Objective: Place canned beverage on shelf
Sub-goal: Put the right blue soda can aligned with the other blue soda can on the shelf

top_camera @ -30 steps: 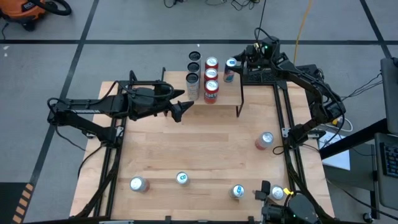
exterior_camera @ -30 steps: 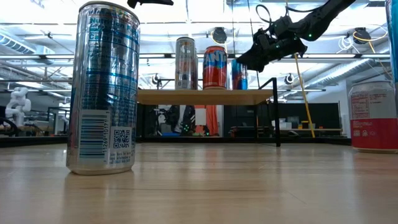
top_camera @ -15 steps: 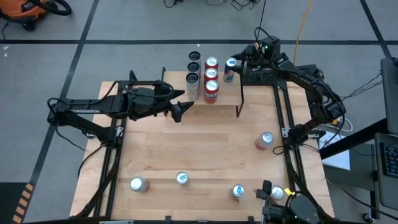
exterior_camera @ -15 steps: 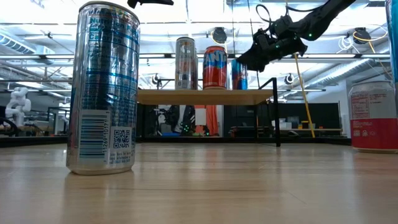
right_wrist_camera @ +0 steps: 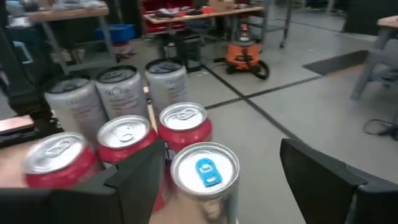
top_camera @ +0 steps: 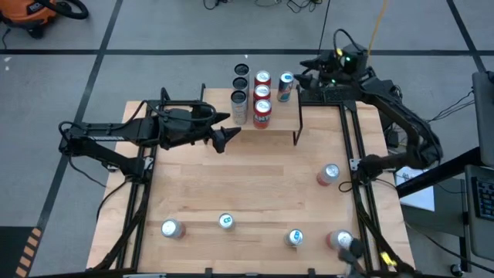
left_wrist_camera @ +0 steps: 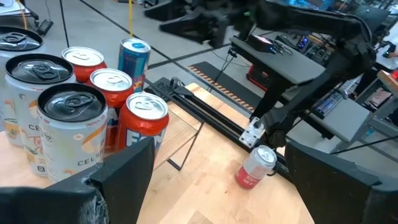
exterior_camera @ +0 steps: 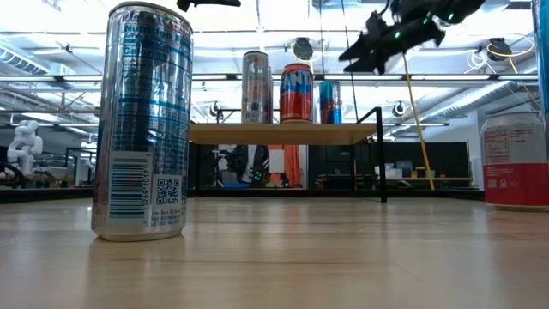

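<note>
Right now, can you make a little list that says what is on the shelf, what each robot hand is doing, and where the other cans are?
shelf: holds silver, red and blue cans
blue can: upright on the shelf, free
right gripper: open, just beside the blue can
left gripper: open, hovering over the table
loose cans: five upright on the table

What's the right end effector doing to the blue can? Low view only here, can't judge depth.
Observer: Nothing. From above, the right end effector sits beside the blue can, apart from it.
Operator: Fingers?
Observer: Open. In its wrist view both fingers stand wide of the can, not touching.
Operator: Shelf load?
Observer: Seven cans on the shelf; rows hide behind your three.
</note>
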Controlling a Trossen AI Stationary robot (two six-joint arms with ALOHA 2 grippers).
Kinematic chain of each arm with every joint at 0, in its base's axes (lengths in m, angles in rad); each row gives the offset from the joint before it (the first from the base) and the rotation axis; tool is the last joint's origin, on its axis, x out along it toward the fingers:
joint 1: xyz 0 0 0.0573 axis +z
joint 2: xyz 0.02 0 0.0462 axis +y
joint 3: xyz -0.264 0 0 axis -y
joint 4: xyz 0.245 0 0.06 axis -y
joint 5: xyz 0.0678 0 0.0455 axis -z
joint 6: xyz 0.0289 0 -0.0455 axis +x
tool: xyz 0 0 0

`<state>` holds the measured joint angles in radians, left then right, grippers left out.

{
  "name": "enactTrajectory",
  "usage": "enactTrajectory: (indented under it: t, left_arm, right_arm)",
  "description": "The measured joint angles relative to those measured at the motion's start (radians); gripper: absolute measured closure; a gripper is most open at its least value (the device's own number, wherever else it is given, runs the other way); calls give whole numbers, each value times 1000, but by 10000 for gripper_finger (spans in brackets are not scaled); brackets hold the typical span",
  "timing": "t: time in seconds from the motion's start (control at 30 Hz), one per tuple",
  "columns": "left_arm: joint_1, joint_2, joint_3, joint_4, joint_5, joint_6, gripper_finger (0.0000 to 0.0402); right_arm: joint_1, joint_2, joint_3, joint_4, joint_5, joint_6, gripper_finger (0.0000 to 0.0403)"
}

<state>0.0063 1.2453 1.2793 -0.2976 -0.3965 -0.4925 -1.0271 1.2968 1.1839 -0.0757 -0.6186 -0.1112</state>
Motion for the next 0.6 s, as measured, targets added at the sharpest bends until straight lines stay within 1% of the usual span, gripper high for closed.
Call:
enactTrajectory:
  t: [0.13,0.27,0.47,0.6]
  left_arm:
    - [0,0,0,-8,24,0,41]
    - [0,0,0,-45,75,0,41]
    - [-21,0,0,-113,162,-2,41]
    - [-55,0,0,-168,228,-55,41]
  right_arm:
    - [52,-113,0,-119,68,51,106]
    - [146,-216,0,-239,72,160,106]
    - [357,-324,0,-416,68,345,107]
    - [503,-373,0,-486,76,521,122]
